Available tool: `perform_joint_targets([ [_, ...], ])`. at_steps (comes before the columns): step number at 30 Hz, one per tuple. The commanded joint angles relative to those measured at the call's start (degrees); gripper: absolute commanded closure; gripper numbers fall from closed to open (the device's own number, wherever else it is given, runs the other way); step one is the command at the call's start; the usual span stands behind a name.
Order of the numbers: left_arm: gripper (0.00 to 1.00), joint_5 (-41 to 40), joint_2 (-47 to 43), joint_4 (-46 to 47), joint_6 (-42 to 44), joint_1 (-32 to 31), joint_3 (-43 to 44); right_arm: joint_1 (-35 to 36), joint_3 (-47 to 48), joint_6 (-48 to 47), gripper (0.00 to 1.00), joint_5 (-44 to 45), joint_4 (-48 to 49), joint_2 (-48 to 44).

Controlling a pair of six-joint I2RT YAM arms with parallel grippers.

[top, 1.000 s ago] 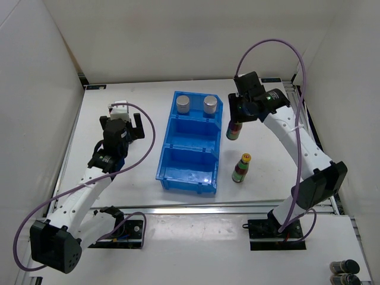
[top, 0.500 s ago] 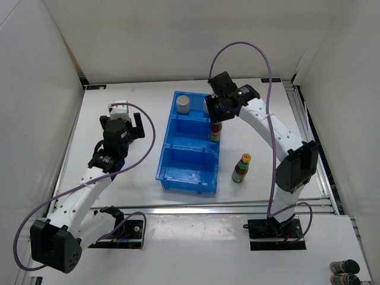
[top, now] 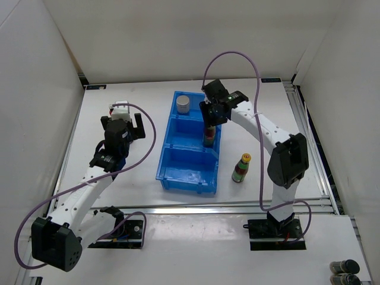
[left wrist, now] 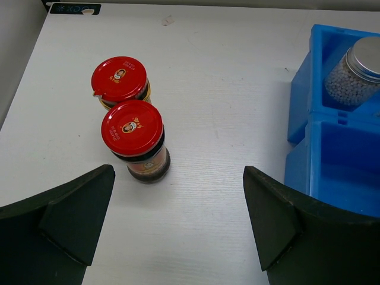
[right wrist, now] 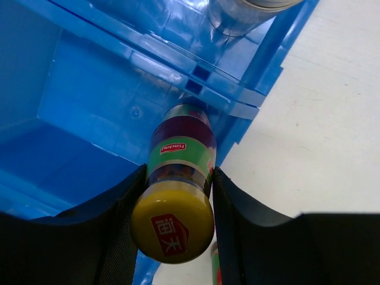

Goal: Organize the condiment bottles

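Note:
My right gripper is shut on a slim dark bottle with a yellow cap and holds it inside the middle compartment of the blue bin; it shows in the top view too. A second yellow-capped bottle stands on the table right of the bin. One silver-capped jar sits in the bin's far compartment; another shows in the right wrist view. Two squat red-capped jars stand on the table ahead of my open, empty left gripper.
The blue bin has three compartments; the near one holds nothing visible. White walls close in the table at the left, back and right. Two dark bottle tops sit off the table at the bottom right.
My right arm has carried the yellow-capped bottle leftward from beside the bin into its middle compartment. The left arm has not moved.

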Motion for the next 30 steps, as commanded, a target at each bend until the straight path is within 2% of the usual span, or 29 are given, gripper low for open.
perform_joint_targets([
  [1,0.00,0.3,-0.3,1.1,-0.2,-0.2,-0.3,0.1,0.6,0.5,1.00,-1.7,5.8,0.5],
  [2,0.00,0.3,-0.3,1.1,-0.2,-0.2,-0.3,0.1,0.6,0.5,0.99,-1.7,5.8,1.1],
  [3,0.00,0.3,-0.3,1.1,-0.2,-0.2,-0.3,0.1,0.6,0.5,0.92,-1.7,5.8,1.1],
  [4,0.00,0.3,-0.3,1.1,-0.2,-0.2,-0.3,0.1,0.6,0.5,0.67,-1.7,5.8,1.7],
  [7,0.00,0.3,-0.3,1.1,-0.2,-0.2,-0.3,0.7,0.6,0.5,0.46,-0.8,5.8,1.1],
  [8,0.00,0.3,-0.3,1.1,-0.2,-0.2,-0.3,0.7,0.6,0.5,0.25,-0.8,5.8,1.1],
  [11,0.00,0.3,-0.3,1.1,-0.2,-0.2,-0.3,0.7,2.1,0.0,0.05,0.8,5.3,0.6],
  [13,0.00,0.3,-0.3,1.1,-0.2,-0.2,-0.3,0.7,3.1,0.0,0.01,0.8,4.5,0.6],
  [18,0.00,0.3,-0.3,1.1,-0.2,-0.2,-0.3,1.9,6.8,-1.1,0.01,3.4,1.9,-1.8],
  [21,0.00,0.3,-0.3,1.1,-0.2,-0.2,-0.3,3.3,8.6,-2.5,0.01,10.4,1.4,-5.6],
  [25,0.00,0.3,-0.3,1.1,-0.2,-0.2,-0.3,3.3,7.9,-3.4,0.01,17.1,-0.4,-13.7],
  [30,0.00,0.3,-0.3,1.1,-0.2,-0.2,-0.3,2.5,2.7,-0.7,0.01,17.1,-8.1,-21.1],
])
